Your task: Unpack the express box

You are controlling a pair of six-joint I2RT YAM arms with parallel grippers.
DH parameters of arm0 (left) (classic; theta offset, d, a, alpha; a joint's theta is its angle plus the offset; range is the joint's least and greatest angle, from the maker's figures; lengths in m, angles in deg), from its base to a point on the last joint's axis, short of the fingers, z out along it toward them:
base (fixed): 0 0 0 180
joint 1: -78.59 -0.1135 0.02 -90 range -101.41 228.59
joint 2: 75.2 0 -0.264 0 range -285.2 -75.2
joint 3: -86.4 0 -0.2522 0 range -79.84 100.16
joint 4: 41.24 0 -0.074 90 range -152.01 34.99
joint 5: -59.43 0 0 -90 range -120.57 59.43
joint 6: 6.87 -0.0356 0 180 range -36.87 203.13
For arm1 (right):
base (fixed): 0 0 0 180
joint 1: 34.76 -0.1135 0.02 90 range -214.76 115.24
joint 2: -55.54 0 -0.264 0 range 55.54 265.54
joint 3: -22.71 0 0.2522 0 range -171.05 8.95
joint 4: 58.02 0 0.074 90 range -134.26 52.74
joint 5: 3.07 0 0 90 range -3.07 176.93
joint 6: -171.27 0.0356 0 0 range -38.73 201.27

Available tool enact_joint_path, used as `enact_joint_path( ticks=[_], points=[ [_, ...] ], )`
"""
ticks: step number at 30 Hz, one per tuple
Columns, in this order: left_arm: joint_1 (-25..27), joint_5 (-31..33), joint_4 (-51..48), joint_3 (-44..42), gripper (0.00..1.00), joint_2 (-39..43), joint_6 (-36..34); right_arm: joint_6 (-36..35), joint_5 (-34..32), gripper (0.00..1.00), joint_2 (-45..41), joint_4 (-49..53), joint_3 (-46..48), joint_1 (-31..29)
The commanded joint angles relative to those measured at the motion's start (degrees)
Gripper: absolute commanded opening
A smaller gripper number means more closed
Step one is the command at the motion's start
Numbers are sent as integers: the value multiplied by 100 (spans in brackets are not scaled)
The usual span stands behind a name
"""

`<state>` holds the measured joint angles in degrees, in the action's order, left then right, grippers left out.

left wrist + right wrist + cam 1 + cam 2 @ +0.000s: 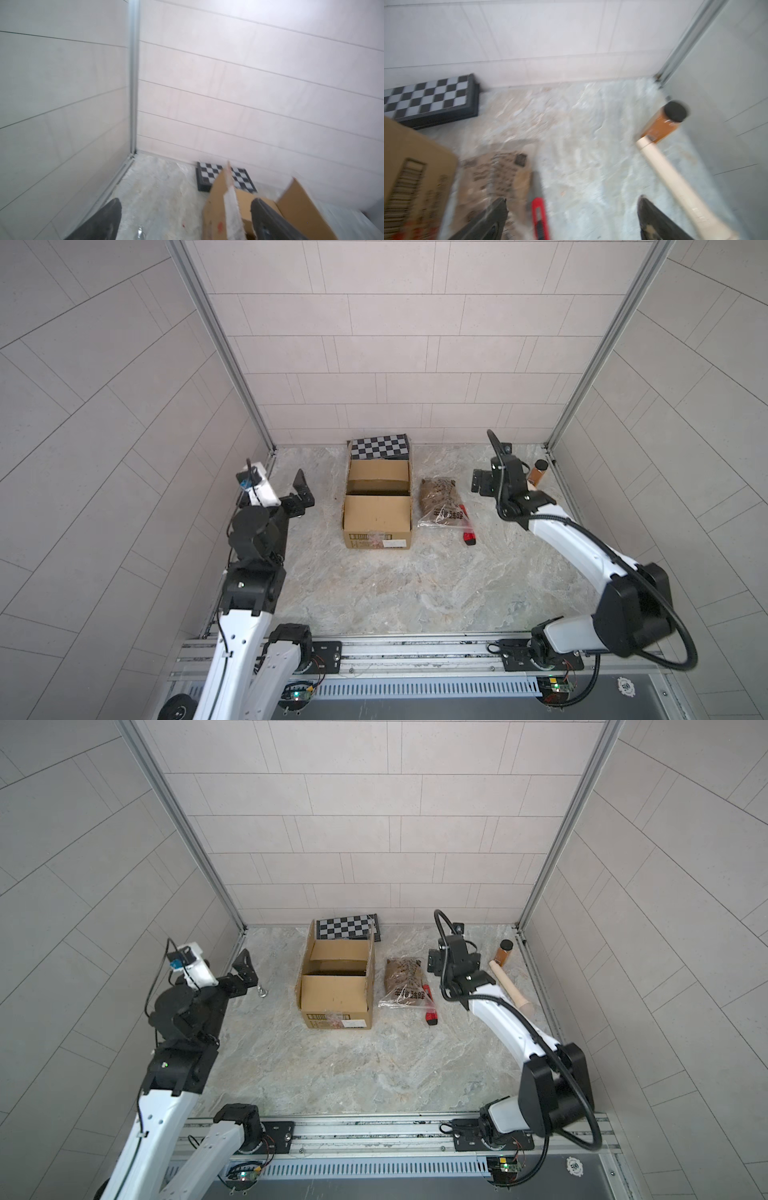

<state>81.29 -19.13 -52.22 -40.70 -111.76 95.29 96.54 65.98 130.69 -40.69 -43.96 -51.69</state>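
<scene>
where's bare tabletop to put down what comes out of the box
Widest bare patch: the tabletop between the express box and the front rail. A narrower strip runs left of the box, toward the left claw. Crowded: right of the box, where the brown bag, red knife, wooden stick and jar lie, and behind it, the checkered case.

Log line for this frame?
express box: flaps open | left gripper: open, empty | right gripper: open, empty | beside box: bag, knife

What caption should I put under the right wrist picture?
Open right gripper near a red utility knife, the brown cardboard express box and a pale wooden rod.
</scene>
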Motion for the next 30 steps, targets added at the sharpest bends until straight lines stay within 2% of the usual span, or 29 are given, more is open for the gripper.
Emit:
enact_joint_path(
  ticks=[1,4,6,9,10,13,16,19,21,22,23,25,30],
  points=[
    [43,1546,1636,-1405,100,-117,132,-1282,-1031,100,-378,-2503,1679,38],
    [155,2324,2692,-2431,100,-250,102,-1238,-955,100,-277,-3259,2513,215],
    [176,2493,3286,-2875,100,-578,86,-1306,-750,99,-4,-3810,2833,335],
    [264,2189,4179,-3240,100,-1400,35,-1612,-151,100,587,-5033,3199,640],
    [279,2094,4483,-3308,100,-1750,-13,-1739,83,100,593,-4944,3135,721],
    [282,1823,5657,-3377,100,-2836,-219,-1514,1137,100,903,-5110,3146,1196],
    [266,1166,6104,-2988,100,-3595,-692,-1482,1406,99,1673,-6918,3607,1306],
    [284,581,6397,-2629,100,-4496,-1011,-1520,1352,99,1274,-5774,3356,1306],
    [291,597,6358,-2365,100,-4870,-1045,-1369,1249,100,1351,-5692,3265,1306],
    [229,571,5563,-2153,100,-4673,-919,-1437,1294,100,1480,-5912,3260,1306],
    [226,575,5557,-2084,100,-4711,-957,-1486,1384,99,1560,-6045,3247,1306],
    [284,598,5487,-2049,100,-4735,-1005,-1601,1573,99,1485,-5589,3094,1306],
    [459,758,5405,-1951,100,-4772,-1181,-1484,1366,99,1537,-5616,3069,1315]
  ],
)
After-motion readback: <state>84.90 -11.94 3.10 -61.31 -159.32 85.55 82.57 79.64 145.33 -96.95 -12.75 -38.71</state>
